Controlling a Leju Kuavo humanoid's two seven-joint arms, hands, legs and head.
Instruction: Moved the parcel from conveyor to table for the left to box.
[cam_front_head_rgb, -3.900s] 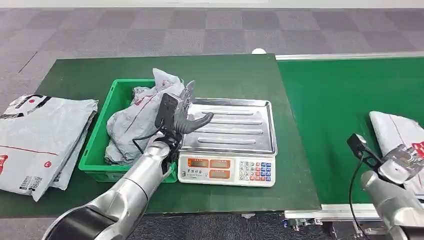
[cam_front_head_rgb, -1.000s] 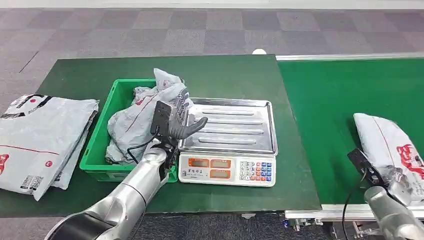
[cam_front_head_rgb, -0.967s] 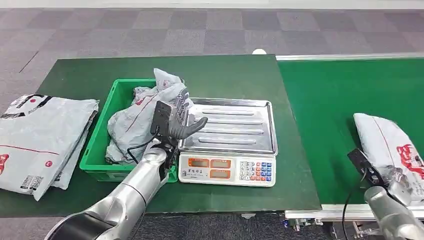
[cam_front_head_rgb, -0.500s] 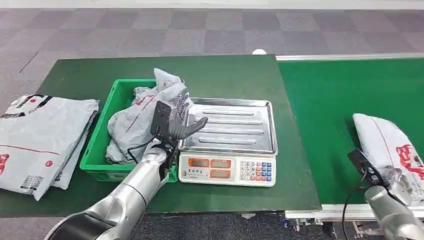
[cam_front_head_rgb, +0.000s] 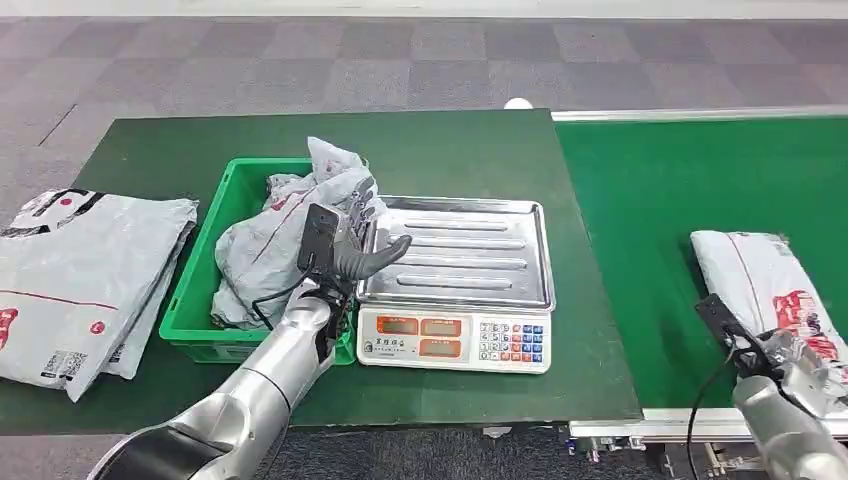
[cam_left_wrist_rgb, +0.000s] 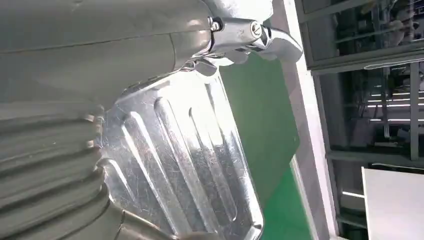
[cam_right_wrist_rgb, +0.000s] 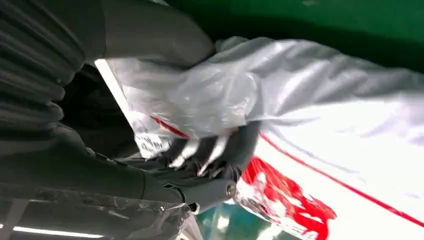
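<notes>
The green belt is bare from its middle out to 12 o'clock, so a hand could pass there. The parcel lies on the belt at 4 o'clock, with the right hand gripping it. On the worktop, the scale sits in the middle, and its flat tray has nothing on it. The left hand hangs over the tray's 9 o'clock edge. The green bin just beside it is piled high with bags. More flat bags lie at 9 o'clock. The worktop strip at 12 o'clock is bare.
</notes>
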